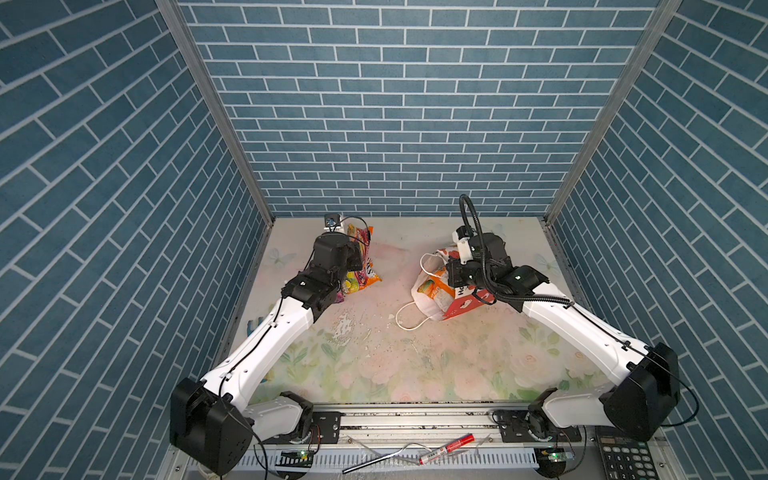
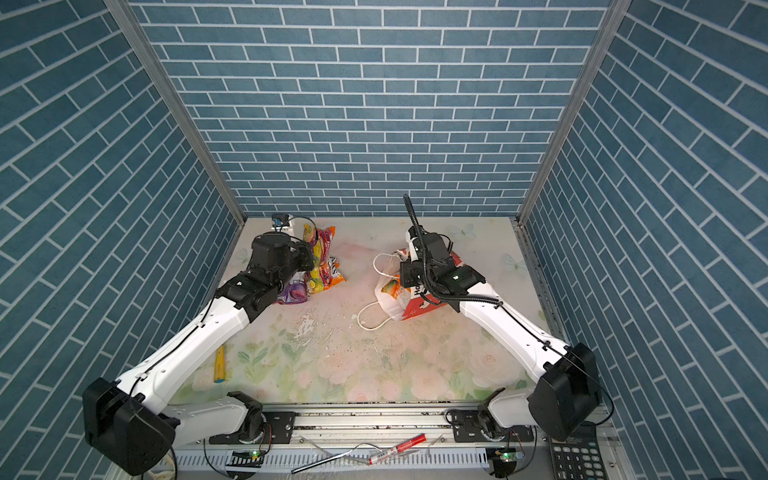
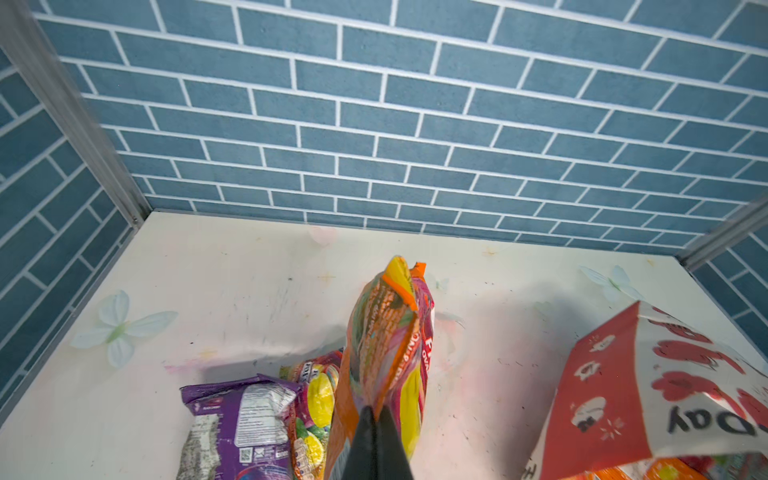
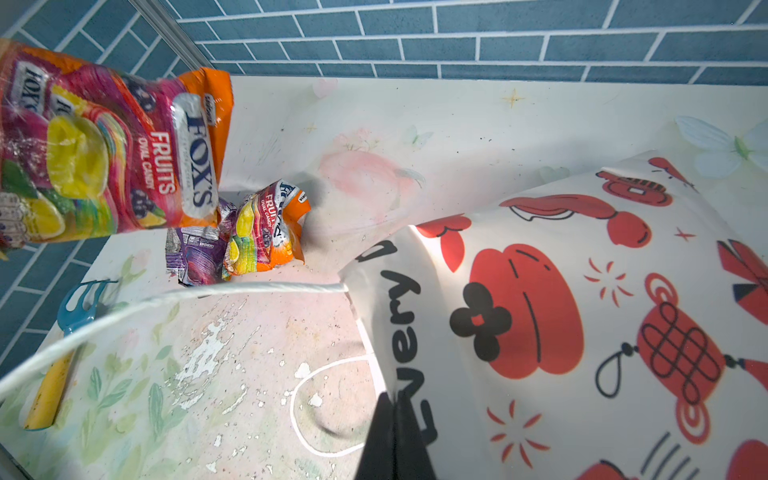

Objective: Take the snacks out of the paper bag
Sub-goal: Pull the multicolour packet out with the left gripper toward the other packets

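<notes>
Left gripper [image 3: 376, 409] clamped shut on an orange Fox's bag [image 3: 386, 349], held up clear of the paper bag [image 3: 623, 374].
Set-down looks like the step in hand. Lower it at ten o'clock on the table [image 1: 415, 365], beside the purple packet [image 3: 241, 419] and second Fox's bag [image 4: 266, 228], before letting go. Right gripper [image 4: 390, 401], pinched on the tipped paper bag's white face near two o'clock, should steady its mouth.
</notes>
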### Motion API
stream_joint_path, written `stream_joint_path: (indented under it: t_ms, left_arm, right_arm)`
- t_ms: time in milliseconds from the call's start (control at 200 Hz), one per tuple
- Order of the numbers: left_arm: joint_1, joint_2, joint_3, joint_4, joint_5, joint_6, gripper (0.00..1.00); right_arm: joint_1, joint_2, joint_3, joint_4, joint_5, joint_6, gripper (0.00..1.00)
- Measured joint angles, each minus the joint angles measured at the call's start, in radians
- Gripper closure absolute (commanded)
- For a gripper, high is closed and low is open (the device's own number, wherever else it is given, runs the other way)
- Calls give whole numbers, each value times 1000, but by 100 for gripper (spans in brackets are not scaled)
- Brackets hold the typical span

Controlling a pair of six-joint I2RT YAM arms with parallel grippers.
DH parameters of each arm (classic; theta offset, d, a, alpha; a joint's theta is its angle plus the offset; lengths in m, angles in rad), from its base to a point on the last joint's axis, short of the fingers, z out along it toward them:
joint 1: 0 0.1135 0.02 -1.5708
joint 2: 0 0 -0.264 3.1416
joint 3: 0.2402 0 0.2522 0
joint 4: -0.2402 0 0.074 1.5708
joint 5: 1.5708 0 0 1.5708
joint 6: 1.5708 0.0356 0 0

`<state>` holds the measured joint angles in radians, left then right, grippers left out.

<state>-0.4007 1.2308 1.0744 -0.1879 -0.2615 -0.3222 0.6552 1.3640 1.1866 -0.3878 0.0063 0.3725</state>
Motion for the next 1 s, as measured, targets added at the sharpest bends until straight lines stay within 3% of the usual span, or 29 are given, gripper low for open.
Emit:
stream_joint_path:
  t_ms: [510,805,1000]
  left_arm:
    - [293,208,26,15,53,5,100]
    - [292,272,118,0,-94,112,100]
    - [257,274,118,18,-117,179,100]
  right_arm:
    - [-4,-6,11,-13,-3,-6,100]
    - [-8,-6,16,-20,-8,-6,100]
    - [-8,-6,17,-24,-13,-6,100]
